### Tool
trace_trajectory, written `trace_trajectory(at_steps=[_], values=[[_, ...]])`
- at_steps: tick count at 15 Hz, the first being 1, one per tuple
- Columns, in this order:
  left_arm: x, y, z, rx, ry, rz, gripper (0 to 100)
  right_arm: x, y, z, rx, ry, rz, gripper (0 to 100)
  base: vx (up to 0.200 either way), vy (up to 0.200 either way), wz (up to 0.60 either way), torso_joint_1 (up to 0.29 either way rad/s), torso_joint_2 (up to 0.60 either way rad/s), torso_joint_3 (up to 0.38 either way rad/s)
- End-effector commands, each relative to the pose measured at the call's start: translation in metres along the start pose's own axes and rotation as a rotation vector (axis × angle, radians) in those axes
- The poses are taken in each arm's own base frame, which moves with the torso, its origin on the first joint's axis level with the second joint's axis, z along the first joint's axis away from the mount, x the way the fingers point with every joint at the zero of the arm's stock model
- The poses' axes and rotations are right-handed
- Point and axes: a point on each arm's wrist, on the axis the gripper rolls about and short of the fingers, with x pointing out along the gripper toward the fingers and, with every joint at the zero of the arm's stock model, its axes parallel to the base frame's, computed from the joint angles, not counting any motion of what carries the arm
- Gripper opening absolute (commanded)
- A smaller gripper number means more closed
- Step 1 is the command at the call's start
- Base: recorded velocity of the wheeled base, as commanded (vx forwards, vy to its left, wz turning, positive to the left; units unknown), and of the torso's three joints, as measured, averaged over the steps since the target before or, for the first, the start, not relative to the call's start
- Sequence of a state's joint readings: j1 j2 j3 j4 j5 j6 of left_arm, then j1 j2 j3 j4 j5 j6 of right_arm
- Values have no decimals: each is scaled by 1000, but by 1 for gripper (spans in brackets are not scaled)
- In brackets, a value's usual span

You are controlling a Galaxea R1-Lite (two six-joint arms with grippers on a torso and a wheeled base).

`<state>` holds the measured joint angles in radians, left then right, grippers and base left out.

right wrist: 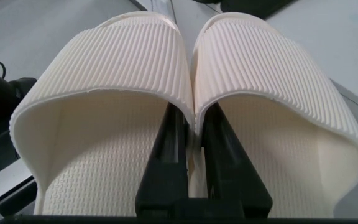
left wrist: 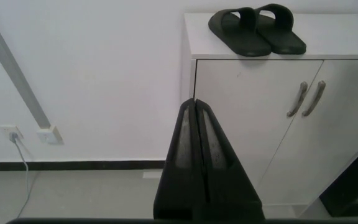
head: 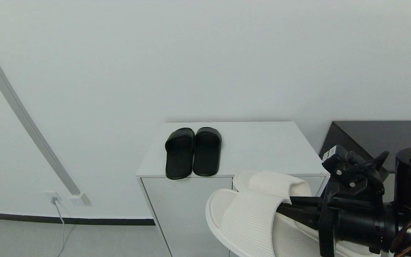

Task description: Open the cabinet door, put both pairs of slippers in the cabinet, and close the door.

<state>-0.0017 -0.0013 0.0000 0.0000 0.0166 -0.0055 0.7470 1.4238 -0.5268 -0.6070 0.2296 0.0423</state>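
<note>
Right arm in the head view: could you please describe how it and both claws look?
The right arm is black, built of cylindrical segments, with orange-brown cables and small white labels. Both the right claw and left claw have flat black tapering fingers.

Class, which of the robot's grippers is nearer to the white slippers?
Right. The right gripper is clamped on the white slippers; the left gripper is shut, empty, facing the cabinet.
</note>
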Motion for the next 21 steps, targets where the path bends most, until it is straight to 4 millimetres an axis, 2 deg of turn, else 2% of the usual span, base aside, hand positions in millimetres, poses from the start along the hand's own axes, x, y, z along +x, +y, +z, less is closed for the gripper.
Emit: trace_trajectory(at_steps=[1,4,10,17,21], values=[[0,0,0,-1,1,0,0,1,0,-1,0,3,-1,0,0,0,0,0,0,0],[0,0,0,-1,1,0,0,0,0,-3,-18,12,0,0,0,0,0,-27,63,32],[0,0,0,2,1,2,0,-6,1,-9,-30,21,-5,0,0,0,0,-164,369,202],[0,0,0,2,1,2,0,-20,10,-7,-61,-34,23,0,0,0,0,-226,537,310],[0,0,0,2,1,0,0,-21,10,-10,-70,-25,23,0,0,0,0,-207,524,317]])
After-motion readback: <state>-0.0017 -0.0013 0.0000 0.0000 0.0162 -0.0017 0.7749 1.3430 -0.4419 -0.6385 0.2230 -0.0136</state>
